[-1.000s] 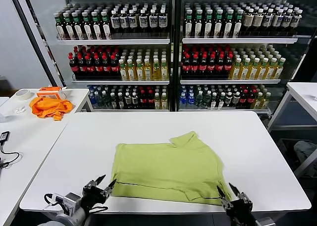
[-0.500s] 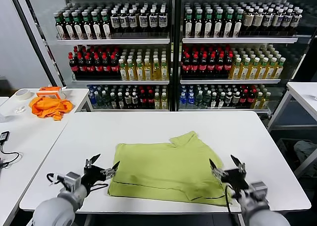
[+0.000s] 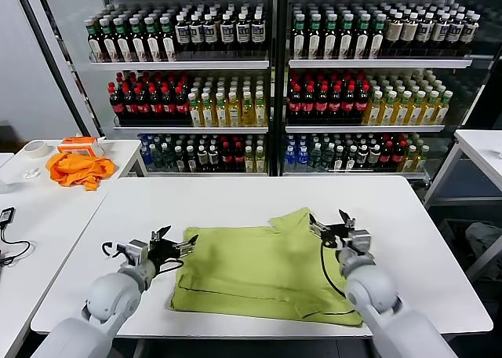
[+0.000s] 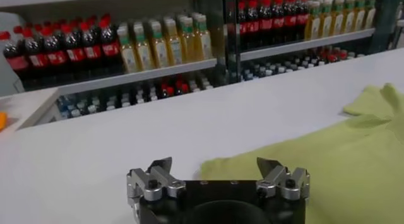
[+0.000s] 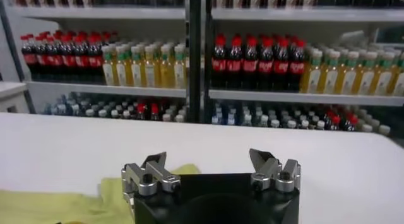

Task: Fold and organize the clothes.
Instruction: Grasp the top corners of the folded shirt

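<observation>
We see the T-shirt [image 3: 267,273] flat between both grippers — left gripper [image 3: 177,241] and right gripper [image 3: 332,221] spread wide, holding nothing.

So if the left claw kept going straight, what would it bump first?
Probably the yellow-green T-shirt: the open left claw points at its near corner, still some way above it, though the exact height above the table is unclear.
</observation>
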Motion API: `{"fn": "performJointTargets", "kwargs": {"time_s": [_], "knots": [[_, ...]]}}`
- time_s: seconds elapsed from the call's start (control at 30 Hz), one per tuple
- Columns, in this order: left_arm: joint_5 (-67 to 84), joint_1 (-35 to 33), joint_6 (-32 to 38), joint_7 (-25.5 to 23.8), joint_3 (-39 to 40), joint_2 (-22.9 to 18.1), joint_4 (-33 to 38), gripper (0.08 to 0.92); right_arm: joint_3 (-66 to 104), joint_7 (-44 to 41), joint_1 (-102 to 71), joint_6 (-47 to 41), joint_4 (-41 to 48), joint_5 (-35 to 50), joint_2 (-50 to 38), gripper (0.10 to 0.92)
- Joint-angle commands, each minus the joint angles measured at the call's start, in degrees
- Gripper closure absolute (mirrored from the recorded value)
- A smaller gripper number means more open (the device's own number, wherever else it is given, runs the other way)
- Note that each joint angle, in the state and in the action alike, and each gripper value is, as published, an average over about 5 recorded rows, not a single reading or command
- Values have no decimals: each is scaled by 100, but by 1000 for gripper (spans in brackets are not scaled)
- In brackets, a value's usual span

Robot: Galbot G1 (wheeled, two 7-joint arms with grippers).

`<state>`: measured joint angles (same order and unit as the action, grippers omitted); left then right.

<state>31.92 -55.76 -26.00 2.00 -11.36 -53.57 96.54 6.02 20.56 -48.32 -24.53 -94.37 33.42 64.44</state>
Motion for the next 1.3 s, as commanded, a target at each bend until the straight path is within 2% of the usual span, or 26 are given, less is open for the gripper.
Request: {"fn": "performJointTargets", "kwargs": {"time_s": [0.03, 0.5, 1.1, 1.2, 1.3], "knots": [[123, 1055, -1, -39, 494, -81, -1236, 177, -471, 173, 934, -123, 1429, 63, 637, 203], [620, 791, 90, -366, 408, -87, -1142, 177, -401, 253, 1033, -122, 1719, 81, 947, 203], [376, 693, 428, -353, 475, -148, -1295, 177, -374, 337, 1133, -344, 1971, 118, 1130, 203], [395, 684, 441, -360, 472, -154, -1299, 183, -382, 346, 1119, -392, 1962, 145, 1117, 243], [394, 634, 485, -374, 471, -161, -1284, 227, -381, 289, 1084, -393, 1941, 175, 1108, 327]]}}
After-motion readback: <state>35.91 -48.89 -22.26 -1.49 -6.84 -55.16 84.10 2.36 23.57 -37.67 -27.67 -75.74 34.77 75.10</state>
